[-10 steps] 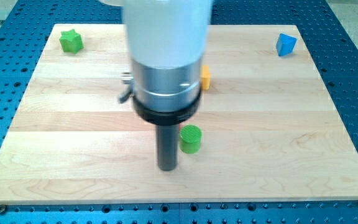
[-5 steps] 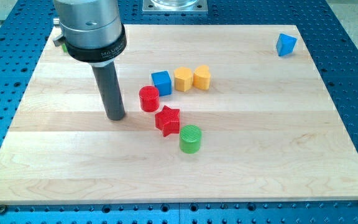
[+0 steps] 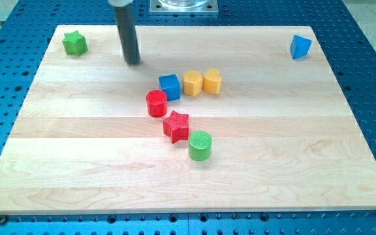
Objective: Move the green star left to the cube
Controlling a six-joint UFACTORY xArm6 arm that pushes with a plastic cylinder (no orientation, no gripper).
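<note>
The green star (image 3: 74, 43) lies at the board's top left corner. My tip (image 3: 133, 62) rests on the board to the star's right, well apart from it. The blue cube (image 3: 169, 86) sits near the board's middle, below and right of my tip. It stands at the left end of a row with two yellow blocks.
A yellow hexagon block (image 3: 192, 83) and a yellow block (image 3: 212, 81) stand right of the cube. A red cylinder (image 3: 156, 103), a red star (image 3: 175, 125) and a green cylinder (image 3: 200, 145) trail below it. Another blue block (image 3: 299, 46) lies at the top right.
My tip has moved from the board's lower middle up towards the top, first going left, then up and slightly right. No block has moved.
</note>
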